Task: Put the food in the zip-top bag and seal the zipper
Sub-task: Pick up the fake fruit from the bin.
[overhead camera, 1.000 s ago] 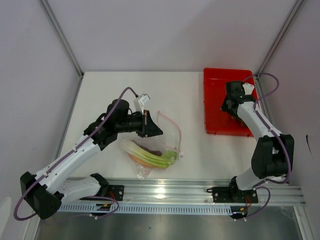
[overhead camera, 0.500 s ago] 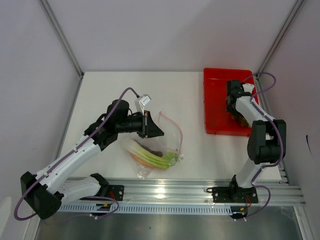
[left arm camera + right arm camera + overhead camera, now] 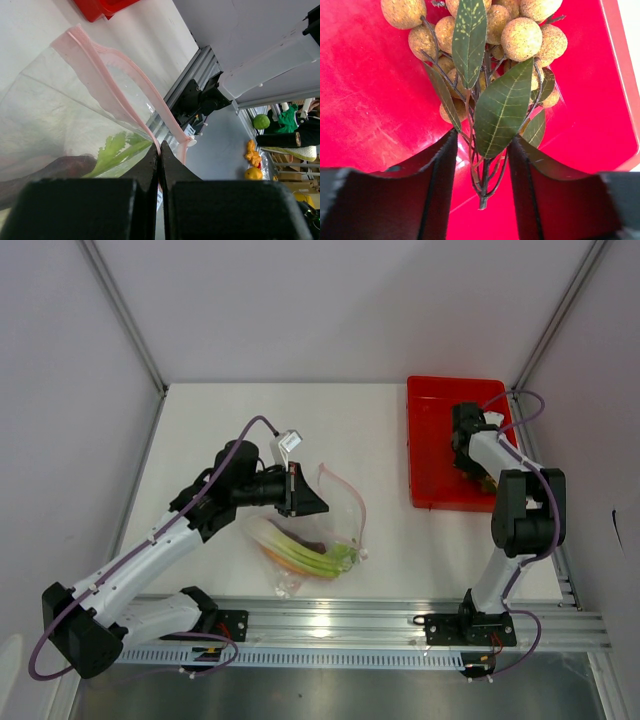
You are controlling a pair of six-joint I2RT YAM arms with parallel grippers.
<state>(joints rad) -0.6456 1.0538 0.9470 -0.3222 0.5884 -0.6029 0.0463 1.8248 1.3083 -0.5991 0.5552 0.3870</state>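
Note your left claw (image 3: 160, 149) pinched closed on the bag's (image 3: 60, 115) zipper strip (image 3: 102, 80); your right claw (image 3: 482, 141) is closing on the fruit bunch's (image 3: 520, 35) stem in the red tray (image 3: 365, 100).

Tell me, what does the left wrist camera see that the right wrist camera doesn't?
Only the left wrist view: the left gripper shut on the zipper of the zip-top bag, with the celery stalk showing green inside. Only the right wrist view: the right gripper, open, straddling the stem of the leafy fruit bunch. Both: the red tray, a far corner in the left view, the floor under the fruit in the right.
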